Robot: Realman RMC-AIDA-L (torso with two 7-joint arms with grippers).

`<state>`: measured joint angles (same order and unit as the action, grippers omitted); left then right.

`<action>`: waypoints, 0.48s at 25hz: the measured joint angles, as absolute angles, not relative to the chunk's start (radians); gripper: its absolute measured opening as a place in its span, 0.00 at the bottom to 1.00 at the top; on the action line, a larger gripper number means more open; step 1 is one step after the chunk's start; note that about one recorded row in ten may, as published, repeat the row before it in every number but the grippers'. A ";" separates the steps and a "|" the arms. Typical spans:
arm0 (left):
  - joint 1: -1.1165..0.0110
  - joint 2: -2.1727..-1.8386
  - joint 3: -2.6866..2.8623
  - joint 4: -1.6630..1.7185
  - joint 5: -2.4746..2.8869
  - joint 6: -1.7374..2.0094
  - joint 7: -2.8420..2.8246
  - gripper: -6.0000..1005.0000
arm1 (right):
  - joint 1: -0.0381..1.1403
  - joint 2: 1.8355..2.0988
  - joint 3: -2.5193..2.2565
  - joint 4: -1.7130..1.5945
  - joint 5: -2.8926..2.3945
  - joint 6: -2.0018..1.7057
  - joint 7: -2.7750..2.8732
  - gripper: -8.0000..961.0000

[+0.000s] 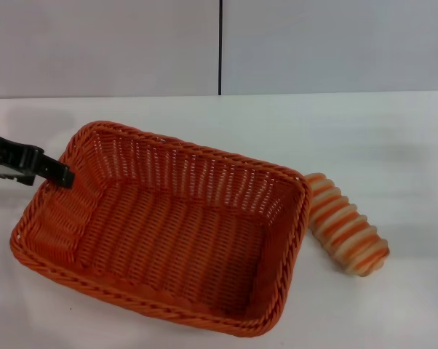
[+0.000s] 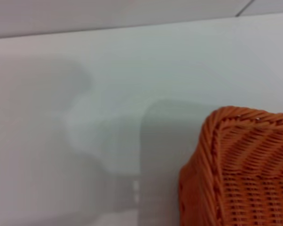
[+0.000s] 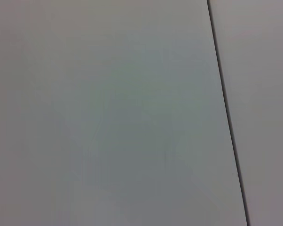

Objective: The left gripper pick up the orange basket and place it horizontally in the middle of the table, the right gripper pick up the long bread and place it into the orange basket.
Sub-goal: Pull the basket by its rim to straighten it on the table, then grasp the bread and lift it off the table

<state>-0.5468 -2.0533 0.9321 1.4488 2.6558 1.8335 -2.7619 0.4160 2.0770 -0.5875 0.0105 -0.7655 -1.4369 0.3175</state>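
The orange basket point(image 1: 168, 229) lies on the white table point(image 1: 364, 131), left of centre, turned at a slant with its open side up and nothing inside. My left gripper point(image 1: 59, 175) comes in from the left edge of the head view, its black tip at the basket's far-left rim. The left wrist view shows only one corner of the orange basket point(image 2: 240, 165) on the table. The long bread point(image 1: 346, 224), striped cream and orange, lies on the table just right of the basket, close to its right rim. My right gripper is out of view.
A grey wall point(image 1: 102, 43) with a dark vertical seam point(image 1: 220, 43) stands behind the table. The right wrist view shows only grey panels and a dark seam point(image 3: 226, 113). Bare tabletop lies to the right of the bread and behind the basket.
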 joint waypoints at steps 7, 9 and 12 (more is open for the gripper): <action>-0.565 -2.045 0.776 1.481 2.639 1.869 -2.665 0.74 | 0.414 2.078 -0.586 0.008 -0.766 -1.439 0.318 0.62; -0.574 -2.040 0.705 1.483 2.610 1.896 -2.623 0.77 | 0.413 2.078 -0.586 0.008 -0.766 -1.440 0.318 0.62; -0.571 -2.024 0.610 1.485 2.515 1.920 -2.552 0.81 | 0.411 2.076 -0.586 0.008 -0.765 -1.440 0.326 0.62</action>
